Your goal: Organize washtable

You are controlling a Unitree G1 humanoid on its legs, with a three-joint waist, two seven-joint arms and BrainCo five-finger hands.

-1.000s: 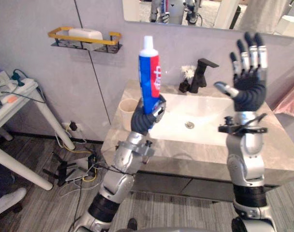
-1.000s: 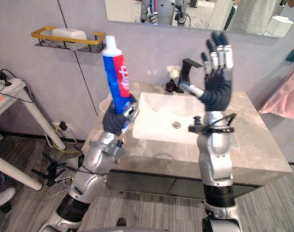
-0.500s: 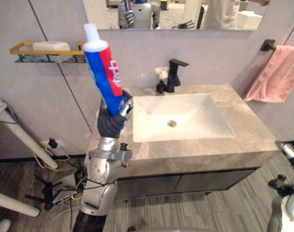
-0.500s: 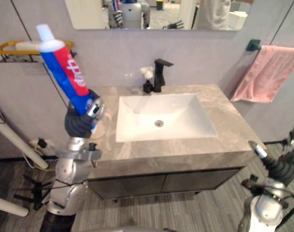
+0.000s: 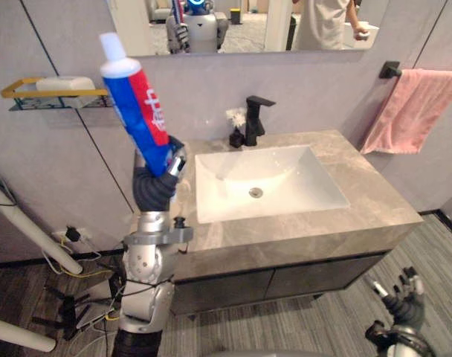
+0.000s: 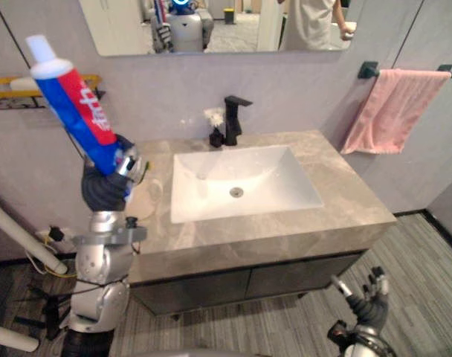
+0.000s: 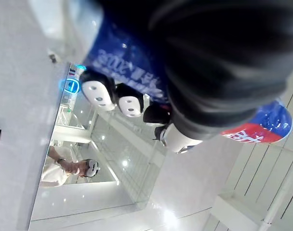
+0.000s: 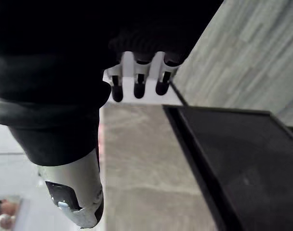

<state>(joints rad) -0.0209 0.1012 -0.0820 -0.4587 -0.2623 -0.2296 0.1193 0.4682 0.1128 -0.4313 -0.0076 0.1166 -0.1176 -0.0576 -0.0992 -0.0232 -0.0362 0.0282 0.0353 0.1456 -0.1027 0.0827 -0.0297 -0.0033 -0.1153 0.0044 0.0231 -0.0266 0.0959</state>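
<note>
A large toothpaste tube (image 5: 137,104), blue and red with a white cap, points up and leans left over the counter's left end. My left hand (image 5: 155,186) is shut round its lower end. In the left wrist view the fingers (image 7: 113,96) wrap the blue tube (image 7: 132,67). My right hand (image 5: 406,299) hangs low in front of the cabinet's right end, well below the grey stone counter (image 5: 345,223). Its fingers (image 8: 137,82) are straight and hold nothing. A beige cup (image 6: 148,197) stands on the counter just behind my left hand.
A white sink basin (image 5: 263,182) is set in the counter, with a black faucet (image 5: 254,119) behind it. A pink towel (image 5: 408,111) hangs on a bar at the right. A yellow-rimmed wall shelf (image 5: 51,88) is at the left. The mirror reflects a person.
The camera has shifted. My right hand has dropped from above the sink to low beside the cabinet. My left hand still holds the tube up.
</note>
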